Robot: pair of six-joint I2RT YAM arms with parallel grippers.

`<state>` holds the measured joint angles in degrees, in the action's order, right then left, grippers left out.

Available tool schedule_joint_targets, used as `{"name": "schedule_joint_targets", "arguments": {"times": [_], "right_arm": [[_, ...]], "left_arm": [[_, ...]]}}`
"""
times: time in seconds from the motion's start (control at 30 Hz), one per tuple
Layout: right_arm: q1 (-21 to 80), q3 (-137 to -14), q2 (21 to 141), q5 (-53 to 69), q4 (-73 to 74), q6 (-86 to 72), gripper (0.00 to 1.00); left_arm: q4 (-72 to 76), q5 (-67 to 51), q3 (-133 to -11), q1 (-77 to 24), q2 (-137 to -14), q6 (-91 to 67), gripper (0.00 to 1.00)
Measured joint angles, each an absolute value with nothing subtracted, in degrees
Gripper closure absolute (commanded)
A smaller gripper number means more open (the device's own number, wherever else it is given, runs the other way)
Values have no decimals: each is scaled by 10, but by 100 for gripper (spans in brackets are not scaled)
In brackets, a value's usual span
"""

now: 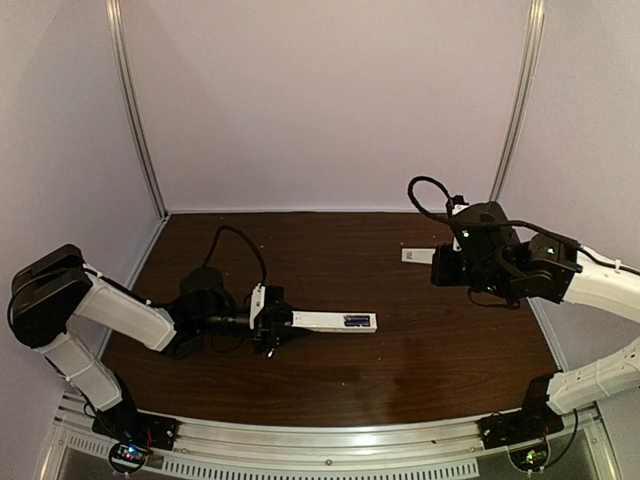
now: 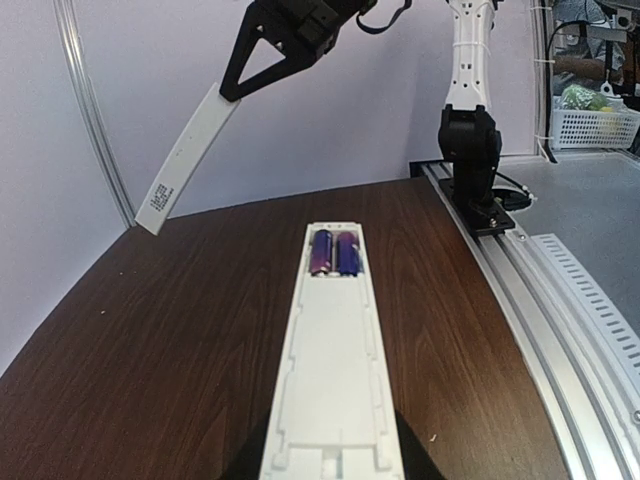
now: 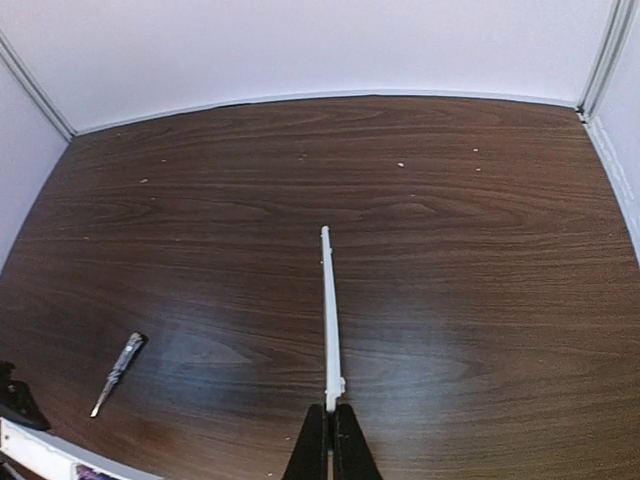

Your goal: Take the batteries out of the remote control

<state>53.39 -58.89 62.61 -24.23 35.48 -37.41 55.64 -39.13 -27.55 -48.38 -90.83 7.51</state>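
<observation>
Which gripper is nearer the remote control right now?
Left. The left gripper clamps one end of the remote control; the right gripper is raised off to its right, holding the battery cover.

Two purple cylindrical batteries (image 2: 322,252) are sitting inside one slim white rectangular remote control (image 1: 335,321). One thin flat white strip (image 3: 327,310) and one small silvery screwdriver (image 3: 118,372) are showing apart from it.

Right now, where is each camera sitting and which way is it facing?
Top: above and behind, looking down on the table; left arm and right arm show, left pincer on the remote.
Left wrist: faces along the remote to its batteries; its pincer barely shows.
Right wrist: looks down past the right pincer and cover; screwdriver at left.
Shared: left wrist and top both see the remote and cover.
</observation>
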Motion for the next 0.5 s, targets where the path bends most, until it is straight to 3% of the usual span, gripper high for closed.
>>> {"name": "schedule_joint_targets", "arguments": {"times": [0.5], "right_arm": [[534, -684, 815, -408, 492, -365, 100]], "left_arm": [[556, -385, -276, -484, -907, 75, 100]]}}
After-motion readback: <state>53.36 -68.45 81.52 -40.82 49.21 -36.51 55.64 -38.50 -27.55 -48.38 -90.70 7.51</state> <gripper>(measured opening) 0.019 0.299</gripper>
